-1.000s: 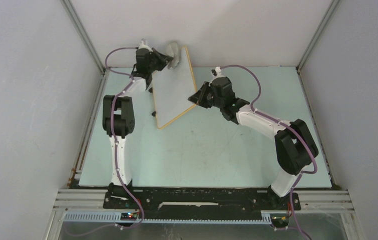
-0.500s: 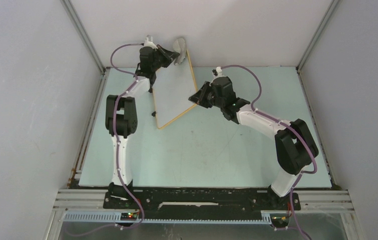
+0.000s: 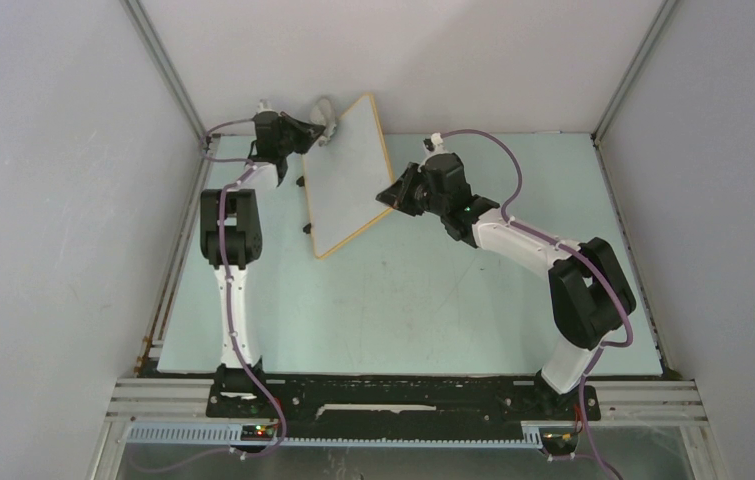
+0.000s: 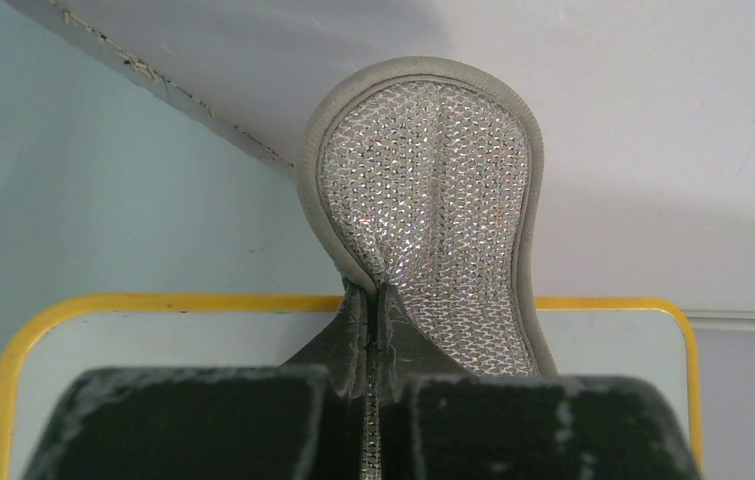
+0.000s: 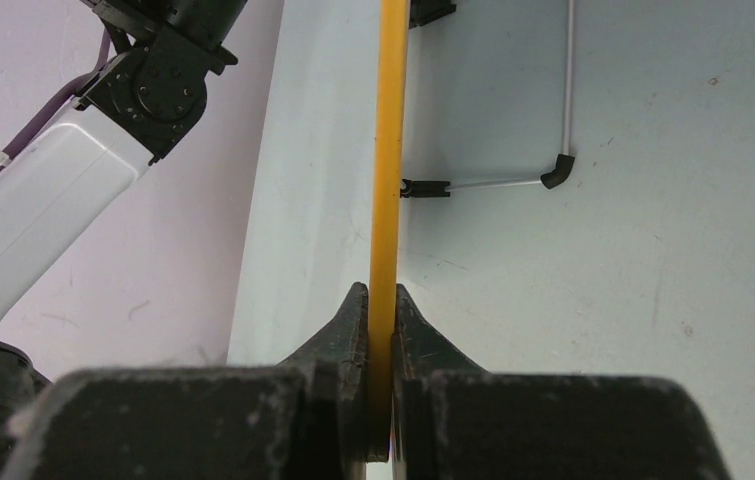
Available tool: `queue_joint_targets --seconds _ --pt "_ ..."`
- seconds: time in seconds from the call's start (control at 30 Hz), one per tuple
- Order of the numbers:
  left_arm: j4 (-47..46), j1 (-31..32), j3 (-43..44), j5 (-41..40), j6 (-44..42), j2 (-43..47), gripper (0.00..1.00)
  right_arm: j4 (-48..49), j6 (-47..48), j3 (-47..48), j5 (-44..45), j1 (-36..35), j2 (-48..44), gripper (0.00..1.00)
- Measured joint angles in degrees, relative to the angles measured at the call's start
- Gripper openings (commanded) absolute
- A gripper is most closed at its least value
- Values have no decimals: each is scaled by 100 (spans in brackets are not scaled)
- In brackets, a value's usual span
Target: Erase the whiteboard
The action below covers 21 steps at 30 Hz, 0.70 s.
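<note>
Plain grey walls [image 3: 63,200] box in a pale green tabletop [image 3: 433,300], and all the action sits toward the back of it, slightly left of centre. The whiteboard [image 3: 348,180] is propped up at a tilt there, its long axis running away from the arms, near corner toward the left arm's side and far corner up against the back wall. The right pincer [image 3: 390,196] comes in from the right and is clamped on the board's right-hand edge. The wrist view shows both fingers squeezed flat on the yellow frame [image 5: 389,150], no gap, with the thin wire stand [image 5: 493,183] visible behind the board. Over to the left pincer [image 3: 315,130], closed tight on the pinched end of a grey pad [image 4: 433,190], the mesh face fanning out above the fingers. It hangs at the board's far-left corner, so the board lies just to its right and a little toward the arms. The left arm is plainly the nearer one to the wiping face. Whether the pad touches the frame I cannot tell; from its own camera the pad overlaps the top rail. From above I make out no writing on the white face. My read: the next stroke means bringing the pad back onto the board and sweeping right across its short axis while the right side braces.
</note>
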<state>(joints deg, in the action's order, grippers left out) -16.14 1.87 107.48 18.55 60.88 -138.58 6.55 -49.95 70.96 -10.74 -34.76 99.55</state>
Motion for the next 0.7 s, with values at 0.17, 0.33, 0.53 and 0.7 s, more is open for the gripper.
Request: queue_joint_targets --seconds 0.17,0.33,0.53,0.7 --pt "-9 61 -4 -153 -149 15 0 2 -17 0 0 0 2 0" --pt "-20 262 -24 -339 -715 179 0 2 -66 0 24 2 2 0" --pt "-728 702 -778 -197 -988 857 0 2 -72 7 15 15 28 0" --pt "-1781 949 -1952 -116 -748 1462 0 -55 -55 111 -2 15 92 0"
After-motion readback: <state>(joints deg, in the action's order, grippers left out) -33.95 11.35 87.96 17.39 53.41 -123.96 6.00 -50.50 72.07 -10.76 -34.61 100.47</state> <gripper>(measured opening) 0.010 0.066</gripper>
